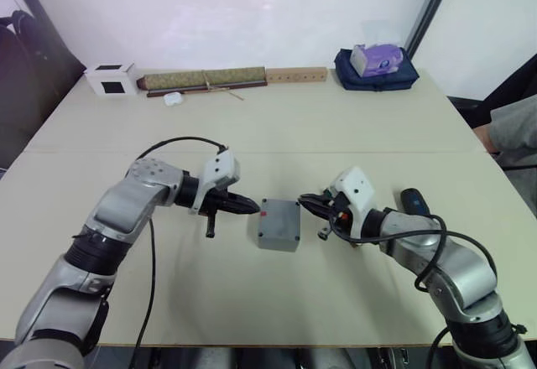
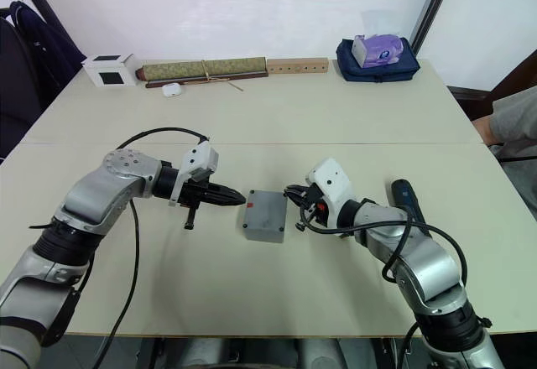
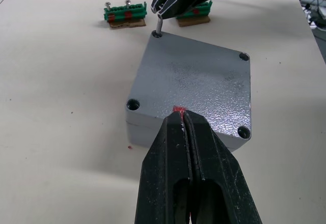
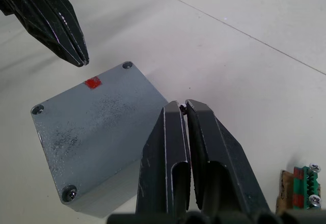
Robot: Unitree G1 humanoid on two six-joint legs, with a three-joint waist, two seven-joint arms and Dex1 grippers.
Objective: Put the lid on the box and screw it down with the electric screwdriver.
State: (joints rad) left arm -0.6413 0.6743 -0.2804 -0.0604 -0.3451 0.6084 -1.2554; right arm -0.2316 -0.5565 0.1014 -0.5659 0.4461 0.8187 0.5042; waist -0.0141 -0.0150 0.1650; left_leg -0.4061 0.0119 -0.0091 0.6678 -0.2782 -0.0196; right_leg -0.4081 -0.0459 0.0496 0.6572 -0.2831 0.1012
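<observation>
The grey box (image 1: 277, 241) stands mid-table with the lid (image 3: 193, 86) lying flat on top, its red mark (image 4: 92, 83) at the edge nearest my left gripper. That left gripper (image 3: 183, 114) is shut and empty, its tip at the marked edge. My right gripper (image 4: 182, 106) reaches in from the opposite side, shut on a small screw (image 3: 159, 25) held upright over a corner hole (image 3: 157, 33) of the lid. The electric screwdriver (image 1: 414, 201), dark blue, lies on the table behind my right forearm.
Two green terminal strips (image 3: 125, 14) lie on the table just right of the box. Along the far edge are a white cube with a black face (image 1: 111, 80), a rolled mat (image 1: 201, 79), a wooden strip (image 1: 296, 75) and a blue bag (image 1: 376, 74). A person's sleeve (image 1: 512, 134) is at the right.
</observation>
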